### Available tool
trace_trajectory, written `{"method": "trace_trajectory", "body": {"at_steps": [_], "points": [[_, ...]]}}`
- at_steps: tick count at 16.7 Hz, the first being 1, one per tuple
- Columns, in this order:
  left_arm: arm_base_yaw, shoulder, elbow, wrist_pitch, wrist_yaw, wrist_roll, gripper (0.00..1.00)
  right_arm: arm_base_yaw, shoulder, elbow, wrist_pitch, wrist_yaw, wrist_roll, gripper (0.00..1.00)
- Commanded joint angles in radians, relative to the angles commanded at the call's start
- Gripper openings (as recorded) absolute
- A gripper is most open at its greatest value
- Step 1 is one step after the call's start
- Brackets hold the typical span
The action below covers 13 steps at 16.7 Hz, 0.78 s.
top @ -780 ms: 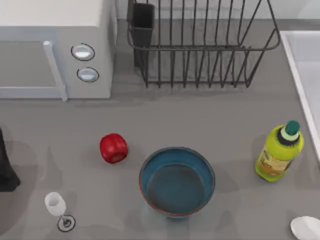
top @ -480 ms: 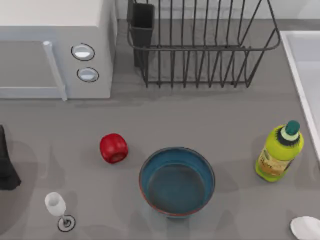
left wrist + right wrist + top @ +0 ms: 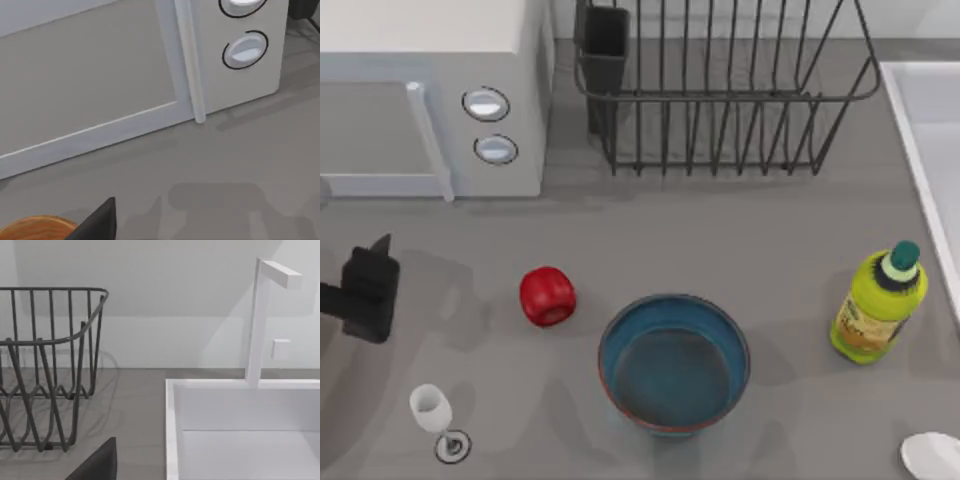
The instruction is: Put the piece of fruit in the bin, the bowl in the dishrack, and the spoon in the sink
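Fruit [image 3: 547, 296] right of left gripper [image 3: 365, 290]

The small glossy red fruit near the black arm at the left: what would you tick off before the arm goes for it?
1. Small glossy red fruit alone on the grey table, nothing touching it: ok.
2. Left gripper beside the fruit on its left, not yet over it: not ok.
3. Left gripper open: cannot tell.
4. Clear stemmed wine glass stands close below the gripper's path: not ok.
5. Large blue bowl apart from the fruit: ok.
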Motion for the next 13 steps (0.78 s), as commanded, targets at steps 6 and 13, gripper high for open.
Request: {"method": "trace_trajectory", "body": {"at_steps": [6,13], "points": [[-0.167,0.645,0.486,-0.350,-0.019,0.176,1.00,0.000,0.000,0.000,0.000,0.000,0.000,1.00],[-0.318,1.250,0.930,-0.670,-0.036,0.336,1.00,0.000,0.000,0.000,0.000,0.000,0.000,1.00]]}}
